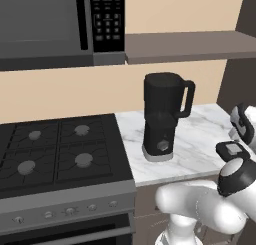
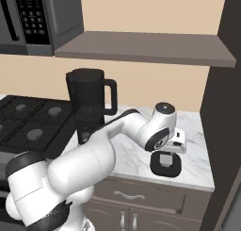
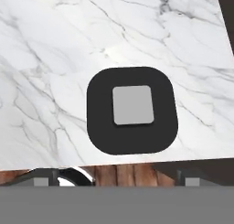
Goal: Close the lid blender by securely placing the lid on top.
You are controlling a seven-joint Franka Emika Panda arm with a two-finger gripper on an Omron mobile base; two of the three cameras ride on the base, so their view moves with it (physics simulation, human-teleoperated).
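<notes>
At the far left of the left base view a black gas stove [image 1: 55, 154] with four burners sits level with the bench, a row of knobs [image 1: 65, 211] along its grey front. Above it hangs a black microwave [image 1: 60, 24]; its keypad shows rows of pale buttons, but the writing on them is too small to read. A brown shelf [image 1: 190, 45] runs rightward from the microwave along the beige wall.

Next comes the white marble bench [image 1: 200, 139]. The blender [image 1: 162, 114] stands upright on it just beside the stove's right edge, a tall black jar with a looped handle pointing right, a narrower black base, a grey bottom rim and a round front knob. Its top is uncovered.

Well to the right, near the bench's front edge, lies the lid [image 2: 165, 164], flat on the marble and apart from the blender. In the hand view the lid [image 3: 132, 110] is a black rounded-square cap with a pale grey square panel in its middle. No label shows on it.

The gripper [image 2: 165, 152] hangs directly above the lid, pointing down. Its fingers [image 3: 45, 177] stand wide apart at either side, holding nothing.
</notes>
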